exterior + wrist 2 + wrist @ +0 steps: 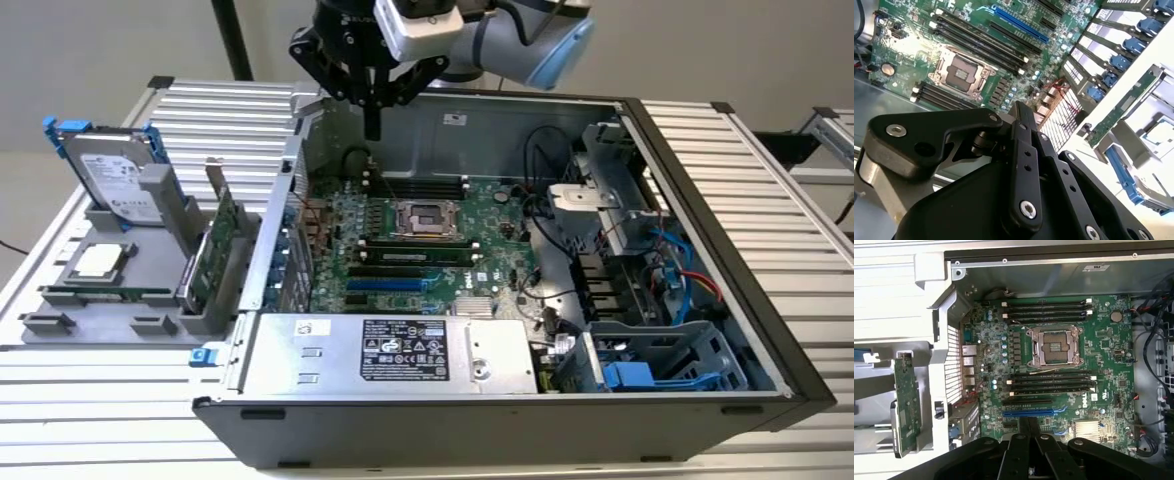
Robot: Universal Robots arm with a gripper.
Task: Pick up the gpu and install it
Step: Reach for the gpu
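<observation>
The pincer (374, 125) hangs clenched and empty over the motherboard (514, 258) inside the open computer case (467, 430). The gpu (218, 245) stands upright in a grey holder (134, 250) on the table (107, 385), just outside the case.

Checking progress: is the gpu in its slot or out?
Out: the gpu stands on edge in the grey holder outside the case.

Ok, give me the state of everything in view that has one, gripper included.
Case: side open, motherboard exposed.
Gripper: shut, empty, above the case.
Gpu: on edge in the grey holder, outside the case, ungripped.
Blue slot: empty.
Hard drive: upright in the holder.
</observation>
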